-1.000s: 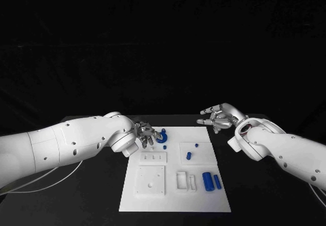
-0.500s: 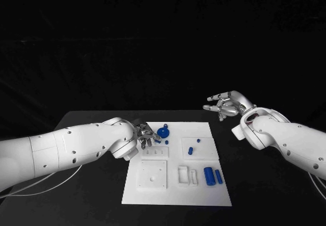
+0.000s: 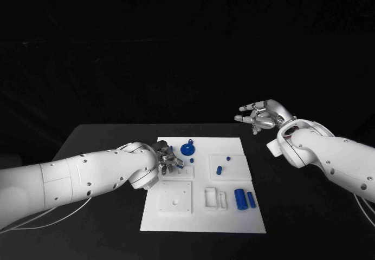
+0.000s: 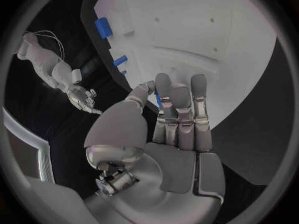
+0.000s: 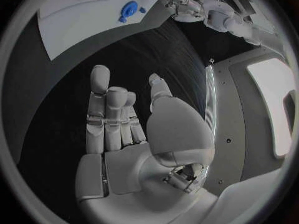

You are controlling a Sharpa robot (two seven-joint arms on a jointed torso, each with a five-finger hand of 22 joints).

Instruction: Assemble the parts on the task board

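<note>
The white task board [image 3: 234, 222] lies mid-table. On it stand a round blue part [image 3: 187, 149], a small peg [image 3: 192, 161], two pegs [image 3: 219, 171] and two blue cylinders [image 3: 240, 199]. My left hand [image 3: 167, 157] hovers over the board's left edge, beside the round part. In the left wrist view, my left hand [image 4: 177, 119] pinches a small blue part [image 4: 157, 98] between thumb and finger. My right hand [image 3: 258, 116] is raised beyond the board's far right corner, fingers apart, holding nothing. The right wrist view shows my right hand [image 5: 124, 129] over the bare table, with the board [image 5: 74, 10] beyond.
White raised blocks and slots [image 3: 212, 198] stand on the board's near half, and a square recessed plate [image 3: 175, 199] sits at its left. Black table [image 3: 102, 146] surrounds the board on all sides.
My left hand has moved down and toward the board's near side, over the slotted plate. My right hand has lifted higher and farther from the board.
</note>
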